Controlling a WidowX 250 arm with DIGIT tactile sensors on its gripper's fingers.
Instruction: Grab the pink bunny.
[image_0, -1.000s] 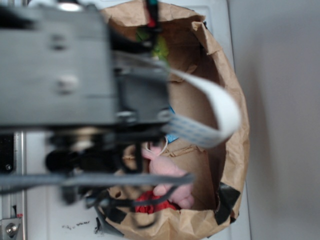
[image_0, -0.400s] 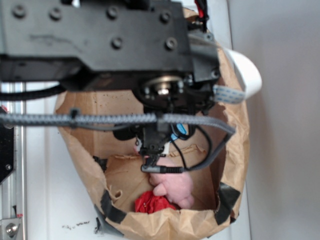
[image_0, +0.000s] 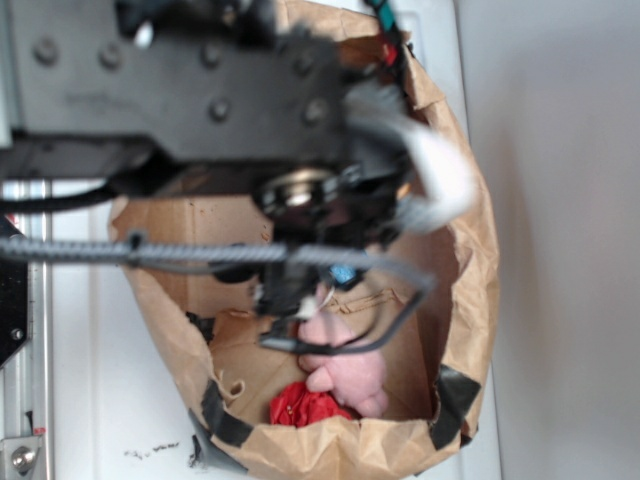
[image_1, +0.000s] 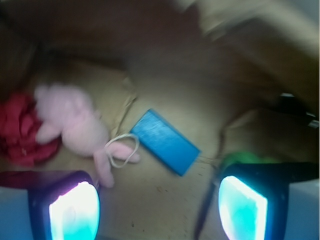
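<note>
The pink bunny lies on the brown paper floor of the bag, left of centre in the wrist view, its ears and white string loop pointing toward the camera. In the exterior view the pink bunny shows low in the bag, below the arm. My gripper is open, with only bare bag floor between its two glowing pads. The left pad sits just below the tip of one ear, apart from it. The gripper itself is hidden in the exterior view behind the arm body.
A blue block lies just right of the bunny's ears. A red cloth lump touches the bunny's left side. A green plush toy peeks behind the right pad. The brown paper bag wall rings everything.
The arm has shifted left and slightly down over the bag between frames, with motion blur now. The bunny and red cloth have stayed in place.
</note>
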